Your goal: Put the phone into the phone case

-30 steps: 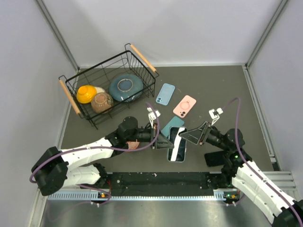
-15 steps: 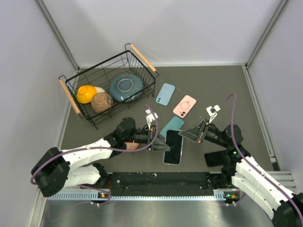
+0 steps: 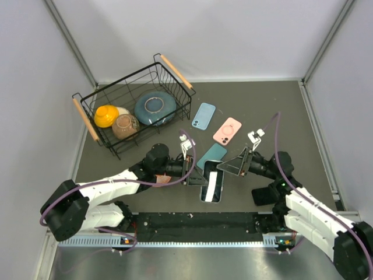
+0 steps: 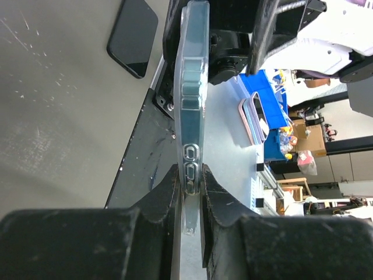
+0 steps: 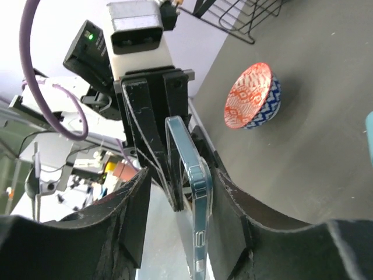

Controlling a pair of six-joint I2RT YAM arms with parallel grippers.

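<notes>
Currently the clear phone case [image 3: 213, 185] is held off the table at near centre, its edge pinched tight in the left gripper [image 4: 189, 178]. The right gripper [image 5: 179, 192] straddles its opposite end with fingers spread, a gap showing on one side. What looks like the black phone [image 3: 265, 195] lies flat to the right, partly under the right arm. Farther off lie a teal case [image 3: 211, 154], a pink case [image 3: 227, 130], a blue case [image 3: 203, 115] and, far left, a wire basket [image 3: 86, 121] of bowls. A red patterned bowl [image 5: 253, 96] sits under the left arm.

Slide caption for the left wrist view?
Left gripper clamps the clear phone case edge-on; a black phone lies flat on the table beyond.
</notes>
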